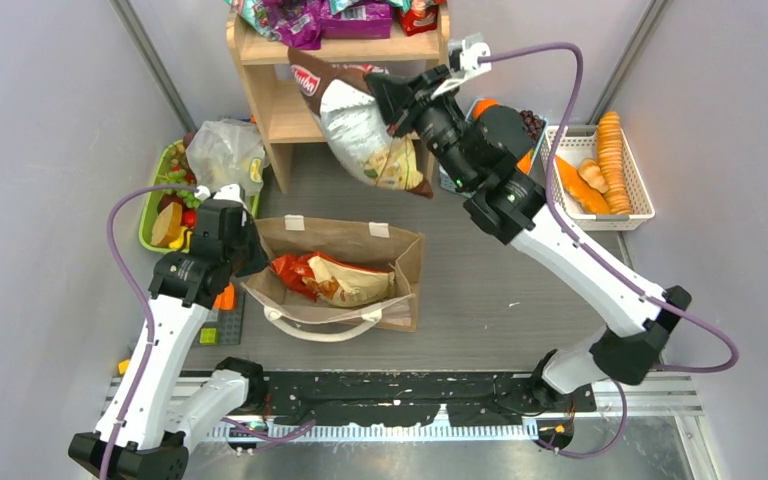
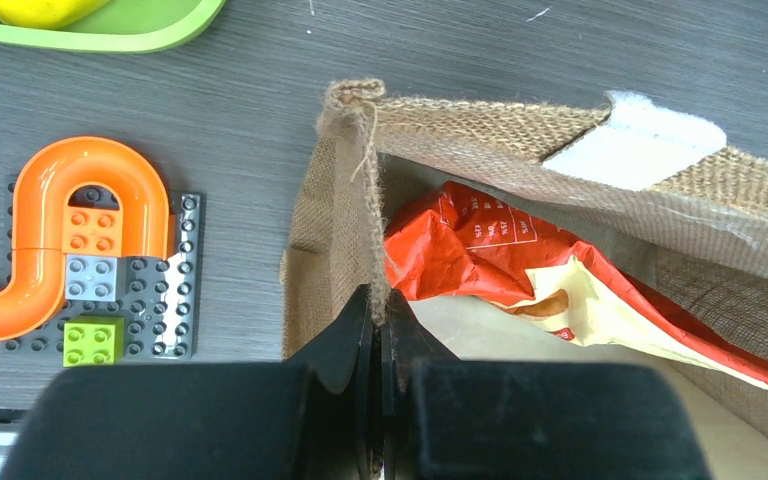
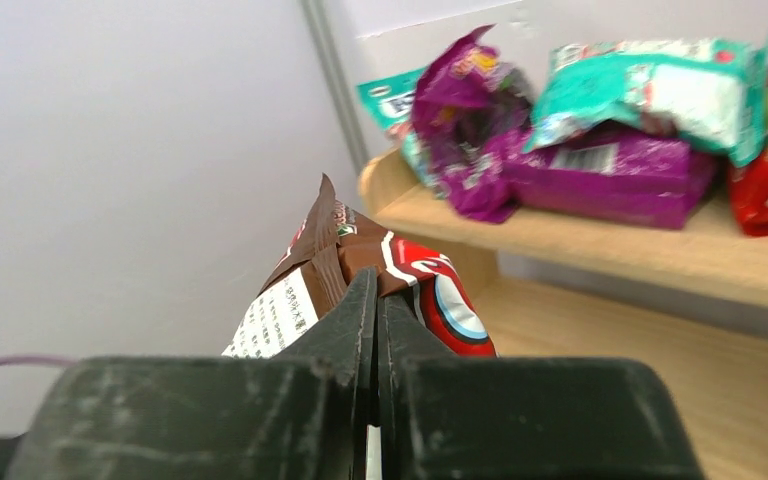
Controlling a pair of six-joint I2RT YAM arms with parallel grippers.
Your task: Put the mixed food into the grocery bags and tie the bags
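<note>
Right gripper: the right gripper [image 3: 375, 292] is clamped tight on the top seam of the brown-white packet [image 1: 358, 128], jaws nearly together with only the foil between them.
Left gripper: the left gripper [image 2: 378, 312] is pinched on the left rim of the burlap tote [image 2: 480, 135], near its corner, and I judge it is there to hold the mouth open.
Where the packet is: in the air in front of the wooden shelf [image 1: 270, 100], dangling from the right gripper and touching nothing below it.
Where the tote is: on the table between the two arms, mouth up, with a red-orange packet [image 1: 330, 278] already lying inside.
Key relation: seen from above, the tote's mouth lies toward the arm bases and a little left of the hanging packet.
Long axes: the packet hangs aslant, its loose end lowest; the mouth runs left to right.
Next move, as I judge it: the right arm brings the packet back over the mouth and lowers the loose end in first.
Other bag: the clear plastic bag [image 1: 225, 150] sits crumpled in the green basket [image 1: 150, 215], left of the shelf.
</note>
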